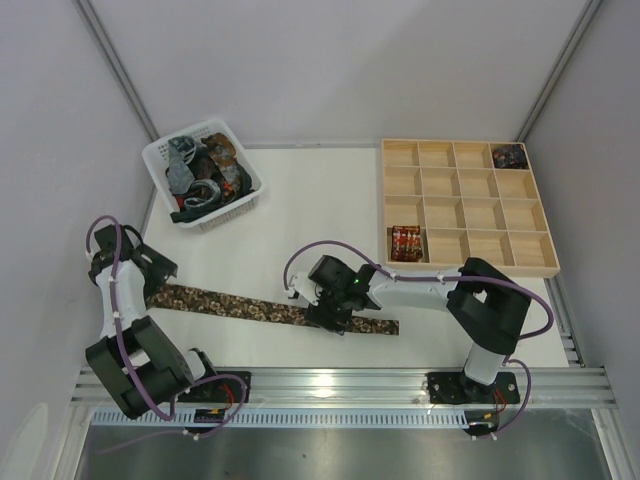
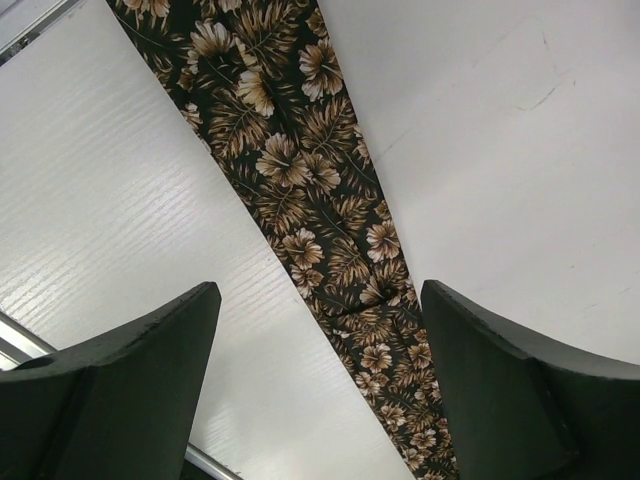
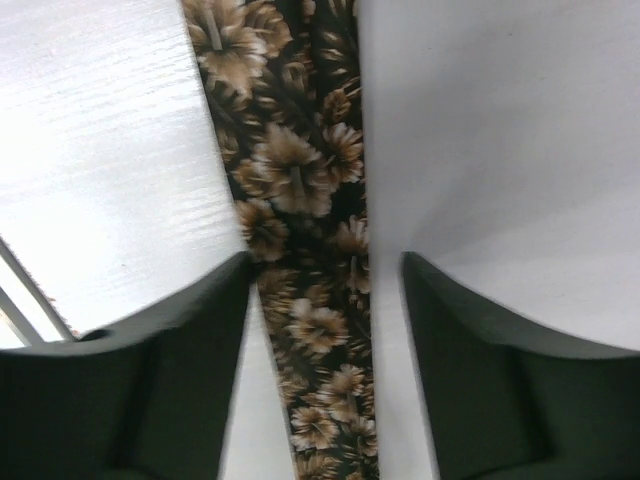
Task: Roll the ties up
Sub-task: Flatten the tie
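Fingers first: the left fingers [image 2: 130,380] are spread wide apart with nothing between them but air, hovering over the wide stretch of the brown floral tie [image 1: 250,307]. From the left wrist view the fabric runs diagonally through the gap and neither finger touches it. The right fingers [image 3: 160,370] are also apart, one on each side of the same tie, further along towards its narrow end. In the right wrist view one finger's edge sits right at the edge of the cloth, and there's a sliver of bare table [image 1: 320,200] showing between the fabric and the other finger. Not clamped on anything as far as I can see, though how close the tips are to the surface I can't tell.

The tie itself lies flat and unrolled across the near part of the table, slanting from beside the left arm over to just past the right wrist.

Further back on the left there's a white basket [image 1: 225,212] with a heap of ties [image 1: 205,172] jumbled inside. Back right is a wooden tray [image 1: 435,180] split into small compartments. A red rolled tie [image 1: 405,243] sits in the nearest row's leftmost slot, and a dark rolled tie [image 1: 510,155] is in the far right corner slot.
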Action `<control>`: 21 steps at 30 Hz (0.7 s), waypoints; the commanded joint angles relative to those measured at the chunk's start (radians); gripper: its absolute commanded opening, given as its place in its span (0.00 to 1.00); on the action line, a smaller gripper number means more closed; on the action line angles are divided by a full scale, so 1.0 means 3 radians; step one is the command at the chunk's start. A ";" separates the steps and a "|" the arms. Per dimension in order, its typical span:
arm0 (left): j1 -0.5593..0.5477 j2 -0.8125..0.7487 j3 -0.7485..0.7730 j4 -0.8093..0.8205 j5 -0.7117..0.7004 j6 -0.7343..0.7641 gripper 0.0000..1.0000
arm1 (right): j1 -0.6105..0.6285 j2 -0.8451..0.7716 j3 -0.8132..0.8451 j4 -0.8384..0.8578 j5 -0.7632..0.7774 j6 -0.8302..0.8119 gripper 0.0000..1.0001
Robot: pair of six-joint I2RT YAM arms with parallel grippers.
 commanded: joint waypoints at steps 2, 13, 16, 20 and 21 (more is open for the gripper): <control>-0.0035 -0.0074 0.0133 -0.0015 0.0044 -0.0036 0.87 | 0.0044 -0.0009 0.0064 -0.0089 -0.0082 0.0037 0.61; -0.0041 -0.0059 0.0133 0.0010 0.0065 -0.0010 0.87 | 0.0054 -0.0009 0.0105 -0.0191 -0.0419 0.0191 0.26; -0.0035 -0.0048 0.0138 0.0010 0.0075 -0.0005 0.87 | 0.0054 -0.0015 0.0115 -0.0212 -0.0465 0.0237 0.14; -0.0041 -0.0043 0.0138 0.0015 0.0080 0.0005 0.87 | 0.0044 -0.0060 0.0120 -0.0197 -0.0409 0.0329 0.39; -0.0041 -0.0038 0.0133 0.0010 0.0085 0.0010 0.87 | 0.0028 -0.0076 0.0130 -0.0197 -0.0409 0.0339 0.41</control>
